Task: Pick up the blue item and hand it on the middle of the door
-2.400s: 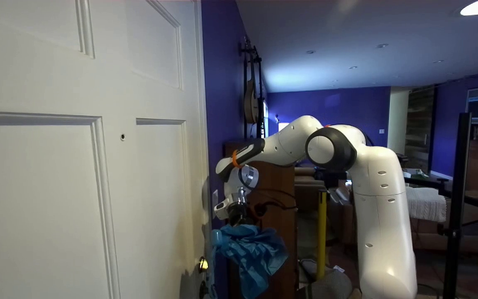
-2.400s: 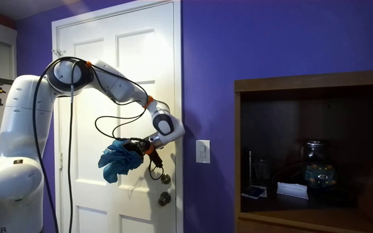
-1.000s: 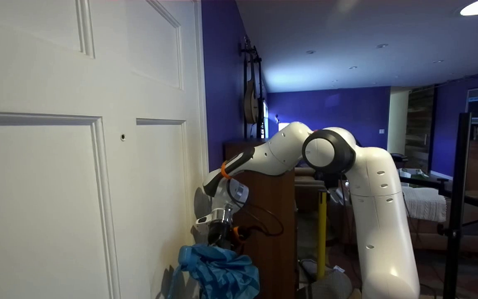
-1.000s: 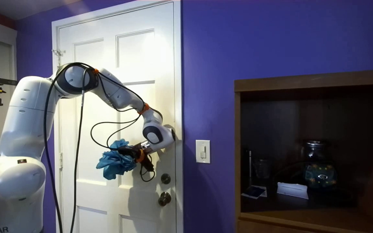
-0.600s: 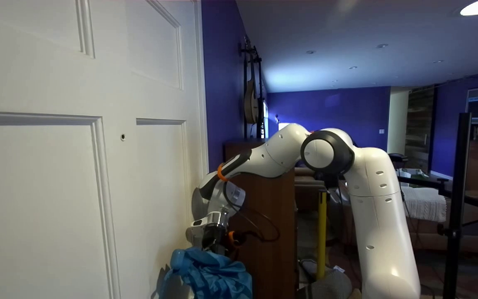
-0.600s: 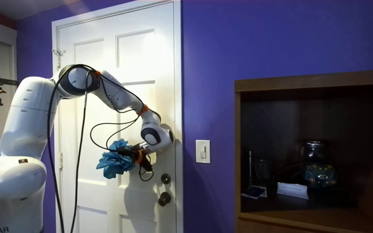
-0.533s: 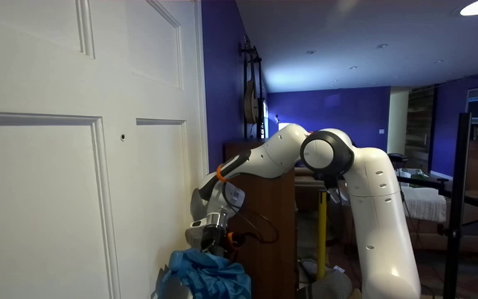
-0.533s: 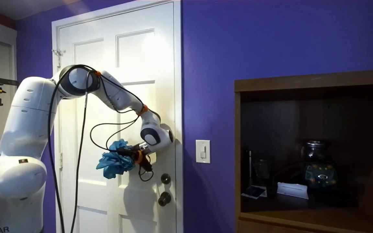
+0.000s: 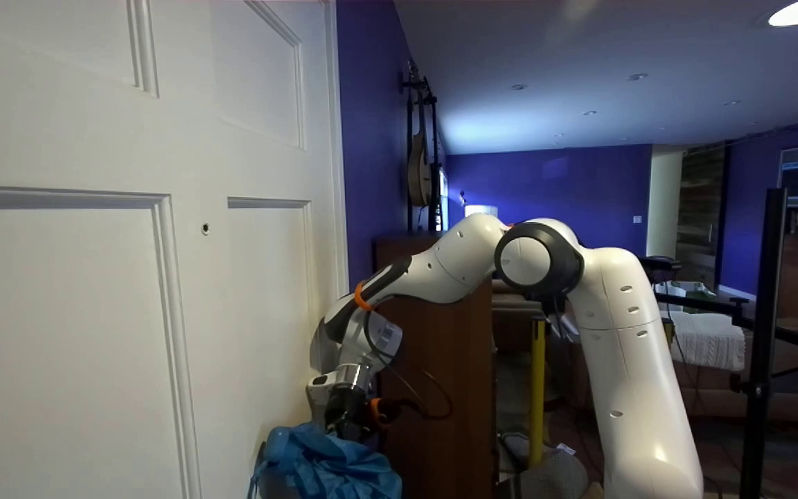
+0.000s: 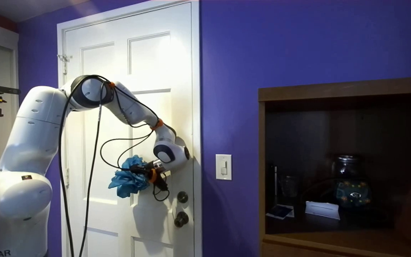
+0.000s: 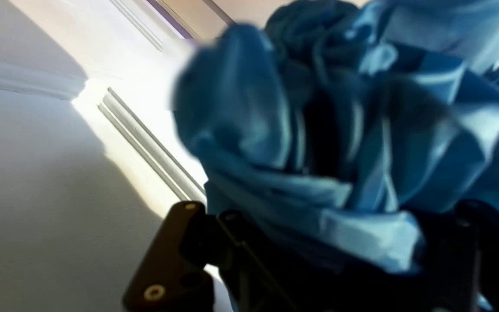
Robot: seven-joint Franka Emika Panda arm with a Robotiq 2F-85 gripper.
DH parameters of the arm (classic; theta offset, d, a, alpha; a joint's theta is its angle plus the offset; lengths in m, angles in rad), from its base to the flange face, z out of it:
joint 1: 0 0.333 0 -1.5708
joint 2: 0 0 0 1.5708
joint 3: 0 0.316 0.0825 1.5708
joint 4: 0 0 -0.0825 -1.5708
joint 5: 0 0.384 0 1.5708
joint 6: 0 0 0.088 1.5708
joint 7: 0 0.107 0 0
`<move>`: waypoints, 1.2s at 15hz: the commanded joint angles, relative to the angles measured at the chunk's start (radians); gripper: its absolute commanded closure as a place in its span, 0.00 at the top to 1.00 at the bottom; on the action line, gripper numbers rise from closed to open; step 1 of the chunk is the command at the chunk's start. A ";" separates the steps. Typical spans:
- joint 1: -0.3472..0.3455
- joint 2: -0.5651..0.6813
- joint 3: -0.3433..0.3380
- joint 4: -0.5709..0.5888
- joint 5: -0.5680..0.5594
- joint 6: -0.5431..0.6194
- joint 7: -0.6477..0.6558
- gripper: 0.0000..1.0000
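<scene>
In an exterior view the door [image 10: 114, 126] is behind the item [image 10: 128, 182], light switch [image 10: 223, 167] off to the right, then cabinet [image 10: 334, 91], jar [image 10: 347, 167] inside.

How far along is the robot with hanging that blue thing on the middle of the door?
The pickup looks done: the blue item is held aloft in an exterior view. In hand: the fingers grip it close to the white door; contact is unclear. Left, probably: hanging it mid-door and letting go, since the fingers haven't released it.

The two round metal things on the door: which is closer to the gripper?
The upper round thing, in an exterior view: the gripper is higher than both, and the lower round thing sits farther down.
</scene>
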 commanded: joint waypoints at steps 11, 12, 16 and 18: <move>0.035 0.027 -0.009 0.001 -0.109 0.132 0.134 0.01; 0.035 0.028 -0.007 0.001 -0.127 0.137 0.153 0.01; 0.039 0.024 -0.005 -0.001 -0.238 0.165 0.259 0.01; 0.038 0.024 -0.003 0.001 -0.288 0.163 0.308 0.01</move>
